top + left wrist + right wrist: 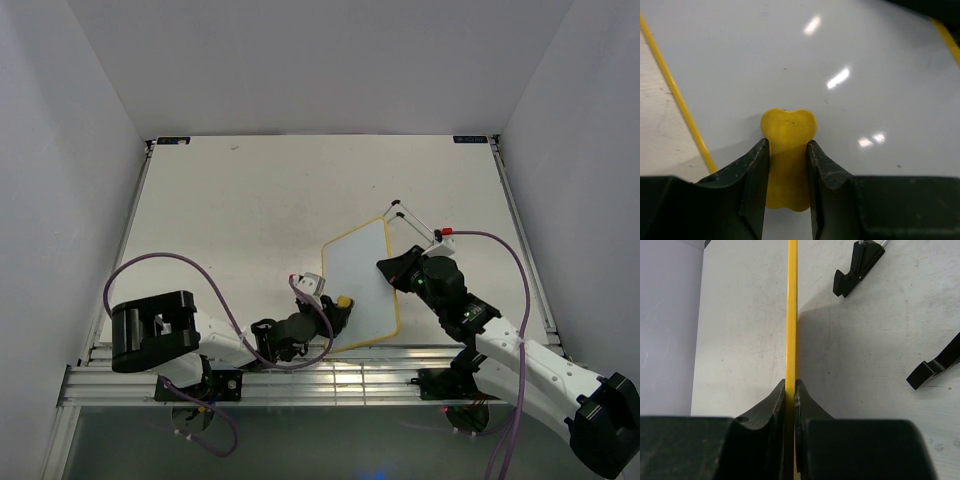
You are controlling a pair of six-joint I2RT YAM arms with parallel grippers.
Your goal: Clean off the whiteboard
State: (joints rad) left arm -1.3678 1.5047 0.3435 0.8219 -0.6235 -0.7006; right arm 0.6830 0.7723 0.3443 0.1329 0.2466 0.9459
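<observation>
Whiteboard (358,285) lies close to the bench's (240,200) near edge, right of its middle, and I see no writing on it. My left hand (787,144) pinches the yellow eraser (788,127), set against the white face near the board's left side. My right hand (790,382) is clamped on the board's thin yellow frame (791,315).

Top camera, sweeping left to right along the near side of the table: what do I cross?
Left arm's black base → left gripper shut on the yellow eraser → whiteboard → right gripper clamped on the board's right edge.
</observation>
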